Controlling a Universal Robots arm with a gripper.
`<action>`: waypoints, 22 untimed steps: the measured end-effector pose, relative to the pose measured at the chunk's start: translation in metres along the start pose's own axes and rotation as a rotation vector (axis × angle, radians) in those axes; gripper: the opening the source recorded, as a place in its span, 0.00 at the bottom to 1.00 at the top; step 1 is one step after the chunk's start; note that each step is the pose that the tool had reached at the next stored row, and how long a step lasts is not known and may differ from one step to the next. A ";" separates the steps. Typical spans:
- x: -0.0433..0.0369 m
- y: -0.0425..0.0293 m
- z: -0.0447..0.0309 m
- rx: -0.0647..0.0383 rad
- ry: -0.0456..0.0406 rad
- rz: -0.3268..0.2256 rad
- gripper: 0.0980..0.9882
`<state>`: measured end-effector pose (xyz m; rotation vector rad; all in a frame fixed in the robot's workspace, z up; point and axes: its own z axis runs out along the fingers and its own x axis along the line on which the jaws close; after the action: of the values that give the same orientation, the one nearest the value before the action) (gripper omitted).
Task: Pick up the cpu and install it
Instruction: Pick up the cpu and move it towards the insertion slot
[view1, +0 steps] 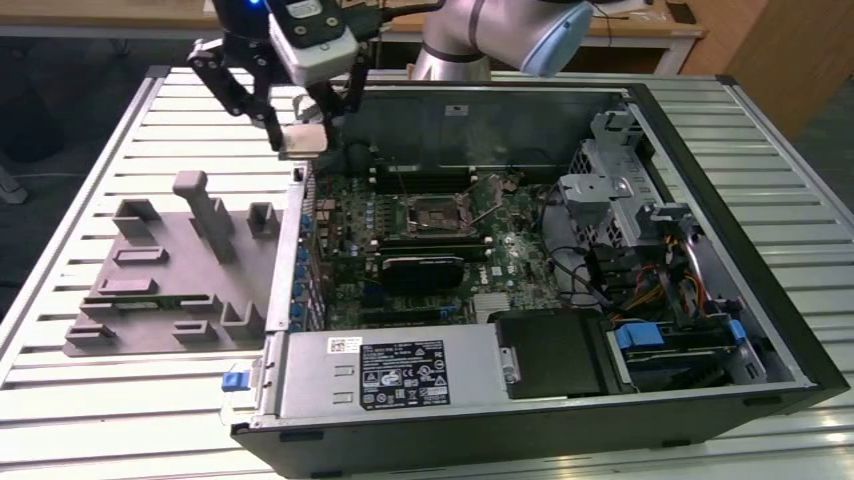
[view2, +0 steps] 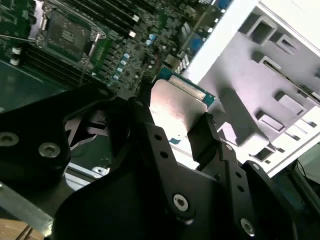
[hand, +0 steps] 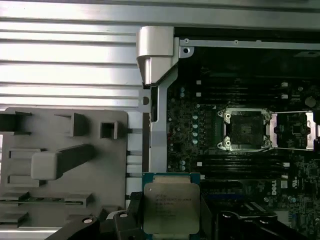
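1. Table (view1: 80, 400): pale slatted metal, carrying the items below.

2. Tray (view1: 174, 270): grey plastic fixture with slots and upright posts. It lies flat on the table at the exterior view's left, just beside the case wall.

3. My gripper (view1: 303, 138): black, hanging above that wall near the far corner of the case, between tray and board. My jaws are clamped on the cpu, with one finger (view2: 202, 135) pressed to each of two opposite edges.

4. Cpu (view1: 302, 142): small flat square with a silver top, held in the air between my fingers, touching neither tray nor case. In the first wrist view its metal face (hand: 171, 205) sits squarely between the two fingers. Its green rim reaches out past the fingertips, over the line where the tray meets the case wall.

5. Case (view1: 534, 440): black tower laid on its side on the table, open side up.

6. Power supply (view1: 367, 370): grey labelled box at the near edge of the case.

7. Board (view1: 350, 215): green, lying flat inside the case.

8. Black block (view1: 420, 270): rectangular, on the board just nearer the exterior camera than the socket.

9. Socket (view1: 438, 213): square metal frame near the middle of the board, its lid folded out alongside. It is well apart from the cpu, toward the exterior view's right of it.

10. Arm (view1: 494, 35): silver-grey, at the far side of the case.

11. Drive cage (view1: 621, 190): grey metal, at the exterior view's right inside the case.
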<state>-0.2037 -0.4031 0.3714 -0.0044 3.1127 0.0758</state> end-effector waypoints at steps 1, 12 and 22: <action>-0.0045 0.0003 0.0002 0.000 -0.0001 0.000 0.50; -0.0545 0.0041 0.0018 0.000 -0.0001 0.000 0.50; -0.0994 0.0072 0.0032 0.000 -0.0001 0.000 0.50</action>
<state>-0.1043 -0.3955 0.3714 -0.0042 3.1126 0.0759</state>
